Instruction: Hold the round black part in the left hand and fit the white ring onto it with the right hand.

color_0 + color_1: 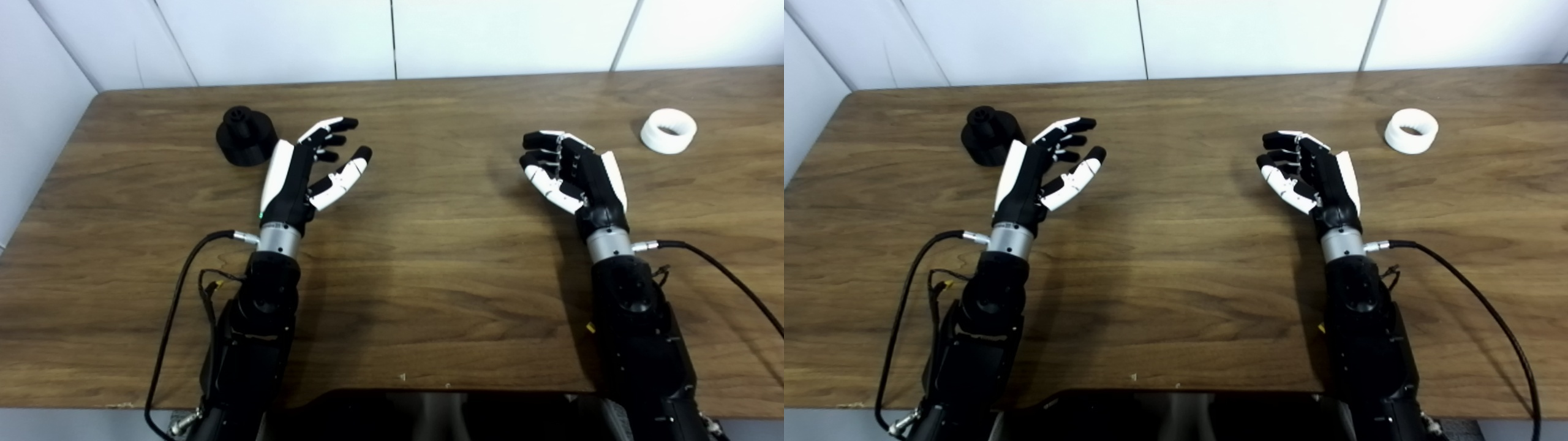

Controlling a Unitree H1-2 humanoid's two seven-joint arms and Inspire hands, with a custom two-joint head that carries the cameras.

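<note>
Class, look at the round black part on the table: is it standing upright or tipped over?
Upright. The round black part rests on its wide base on the table, narrow knob pointing up, untouched.

Both views are evenly and fairly brightly lit, seemingly from overhead, so the wooden table point(429, 257) shows only a mild sheen near its far edge and soft, short shadows beside each arm and under the left hand point(306, 171) and right hand point(572, 174). The pictures are a little soft and grainy, and the round black part point(246, 136) is so dark that its surface detail is hard to make out, while the white ring point(669, 130) looks slightly washed out
</note>
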